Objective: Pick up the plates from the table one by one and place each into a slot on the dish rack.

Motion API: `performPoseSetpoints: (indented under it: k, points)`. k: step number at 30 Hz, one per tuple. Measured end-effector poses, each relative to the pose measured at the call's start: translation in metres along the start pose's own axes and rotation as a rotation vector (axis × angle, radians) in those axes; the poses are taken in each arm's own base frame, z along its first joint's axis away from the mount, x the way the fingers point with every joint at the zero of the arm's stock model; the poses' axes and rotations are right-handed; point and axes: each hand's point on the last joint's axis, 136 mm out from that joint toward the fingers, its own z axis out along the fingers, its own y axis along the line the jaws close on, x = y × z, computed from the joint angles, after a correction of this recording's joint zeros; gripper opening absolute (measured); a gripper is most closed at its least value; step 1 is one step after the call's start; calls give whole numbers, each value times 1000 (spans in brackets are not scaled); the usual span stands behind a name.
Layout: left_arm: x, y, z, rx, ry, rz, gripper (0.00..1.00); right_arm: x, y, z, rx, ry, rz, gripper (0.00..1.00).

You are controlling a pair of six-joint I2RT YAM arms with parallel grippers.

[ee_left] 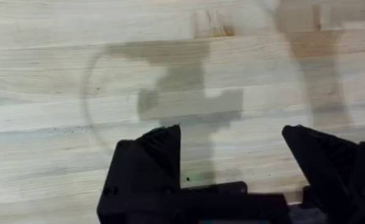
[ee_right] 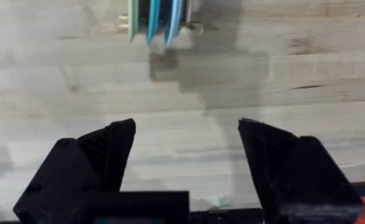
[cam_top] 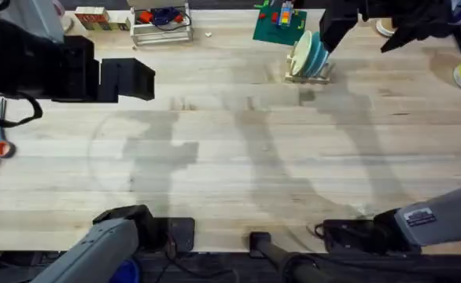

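Hovering over bare wood, the right gripper (ee_right: 185, 155) has its black fingers spread wide with nothing between them, and the left gripper (ee_left: 232, 162) is parted just as widely and equally empty. Only the left one sits well apart from the dish rack (cam_top: 307, 77), which stands at the far side of the table (cam_top: 230, 157).

Three plates (cam_top: 307, 53) stand upright on edge in the rack, side by side: a cream one, then a teal one and a light blue one. In the right wrist view the plates (ee_right: 154, 22) show as three thin edges above the dish rack (ee_right: 192, 28). No plate lies flat on the table near the rack or between it and the arms, so the job looks finished or nearly so.

The risk from here, as I judge it, lies in any sweep back toward the rack: the plates lean only on thin pegs, and a nudge from an open finger could tip one out or slide the light rack across the wood. A green board (cam_top: 279, 25) sits just beside the rack and could be knocked too.
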Motion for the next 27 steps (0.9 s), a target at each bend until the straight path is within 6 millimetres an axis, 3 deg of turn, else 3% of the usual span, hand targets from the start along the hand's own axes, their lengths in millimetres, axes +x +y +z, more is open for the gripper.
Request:
performPoseSetpoints:
  k: [4,10,18,27]
  points:
    - [0,0,0,0,0,0,995,10,5,-20,-12,-34,-36,993]
    - [0,0,0,0,1,0,995,36,4,-66,-33,-116,-73,993]
    - [0,0,0,0,1,0,995,82,-16,-110,-49,-162,-79,992]
    - [0,0,0,0,1,0,995,111,-34,-153,-101,-323,-55,992]
